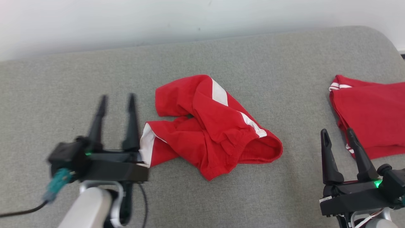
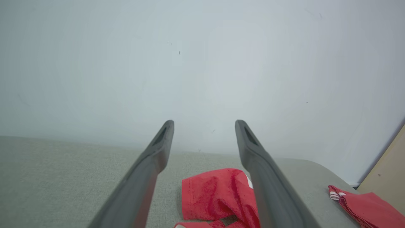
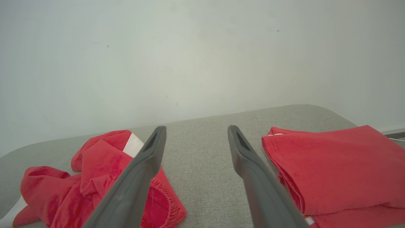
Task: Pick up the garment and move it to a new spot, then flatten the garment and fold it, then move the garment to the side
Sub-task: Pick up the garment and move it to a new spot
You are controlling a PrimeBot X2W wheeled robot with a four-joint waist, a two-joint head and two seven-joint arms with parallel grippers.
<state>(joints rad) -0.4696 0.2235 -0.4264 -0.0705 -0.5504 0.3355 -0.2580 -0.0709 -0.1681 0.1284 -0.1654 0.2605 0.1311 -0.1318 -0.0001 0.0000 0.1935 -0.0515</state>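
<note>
Head view, left tool (image 1: 117, 97) spread beside crumpled garment (image 1: 208, 126), right tool (image 1: 336, 131) spread

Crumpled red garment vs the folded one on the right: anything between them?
Nothing: bare grey fabric surface separates the crumpled garment from the folded garment, clear in head and right wrist views. The open right gripper hovers by that gap.

Bright, even indoor light with faint, soft shadows.
In the head view the left gripper (image 1: 117, 96) is blurred, and the white wall (image 1: 126, 22) looks washed out.
</note>
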